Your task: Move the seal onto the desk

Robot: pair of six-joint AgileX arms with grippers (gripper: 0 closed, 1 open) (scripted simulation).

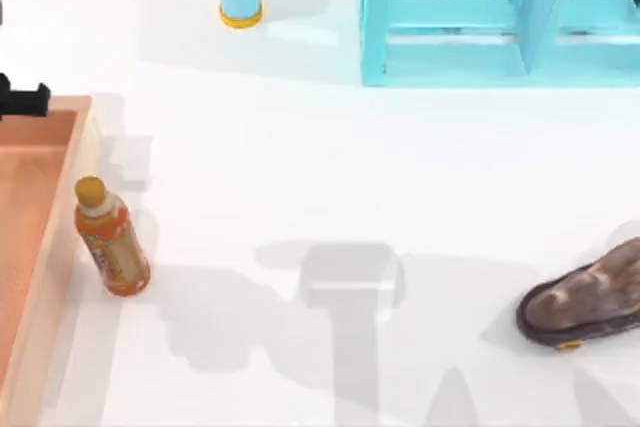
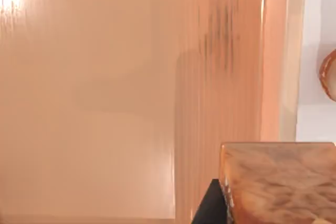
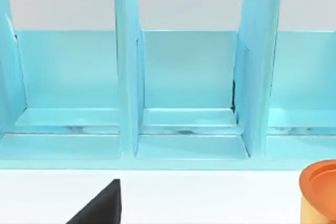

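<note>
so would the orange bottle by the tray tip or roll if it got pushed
Probably tippy: the orange bottle stands tall and narrow on the white desk. Once down, its round body would likely roll. Its glossy sides may be slippery, and the wooden tray right beside it would stop it that way.

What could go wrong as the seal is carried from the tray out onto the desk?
1. The seal is held well above the floor of the tray, but it may catch the raised rim if lowered too soon on the way out.
2. The bottle stands on the desk right beside that rim. The left arm, crossing there, could topple it.
</note>
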